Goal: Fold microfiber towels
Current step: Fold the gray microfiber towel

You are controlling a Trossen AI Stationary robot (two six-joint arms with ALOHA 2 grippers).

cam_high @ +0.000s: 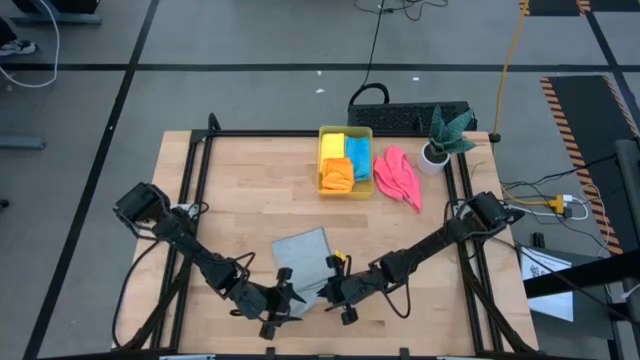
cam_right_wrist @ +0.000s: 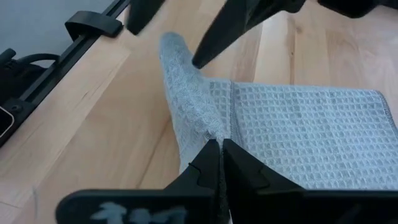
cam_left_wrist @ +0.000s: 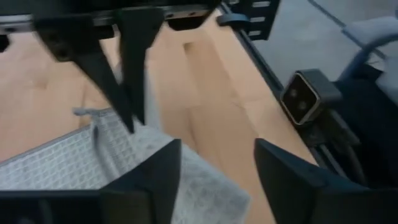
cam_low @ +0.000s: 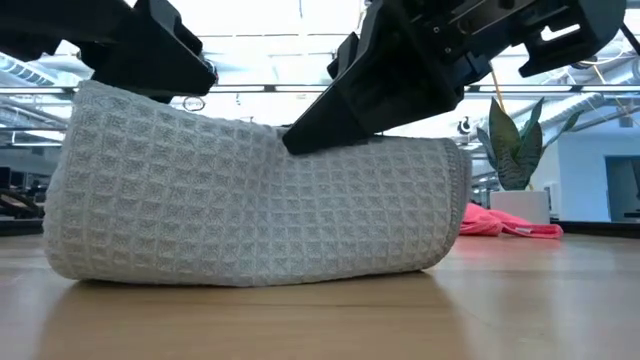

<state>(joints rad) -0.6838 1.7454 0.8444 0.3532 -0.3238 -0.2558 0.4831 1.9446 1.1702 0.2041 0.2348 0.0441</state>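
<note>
The light grey towel (cam_high: 303,258) lies partly folded near the tabletop's (cam_high: 240,190) front edge. The right gripper (cam_high: 330,290) pinches its edge, fingers closed on the cloth. The left gripper (cam_high: 284,300), just beside it, stands open, gripping nothing. Yellow, blue and orange towels fill the bin (cam_high: 345,192) near the back edge; the pink towel (cam_high: 398,176) lies beside it.

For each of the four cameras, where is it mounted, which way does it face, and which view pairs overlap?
High: overhead, facing down at a slant; both arms, grey towel, yellow bin, pink towel, plant.
Low: at table height, facing level across; grey towel, both arms' ends above it.
Left wrist: on the left arm; its open jaws, left gripper, over the towel.
Right wrist: on the right arm; right gripper shut on the towel.
Shared: every view shows the grey towel; both wrist views show the other arm's fingers.
</note>
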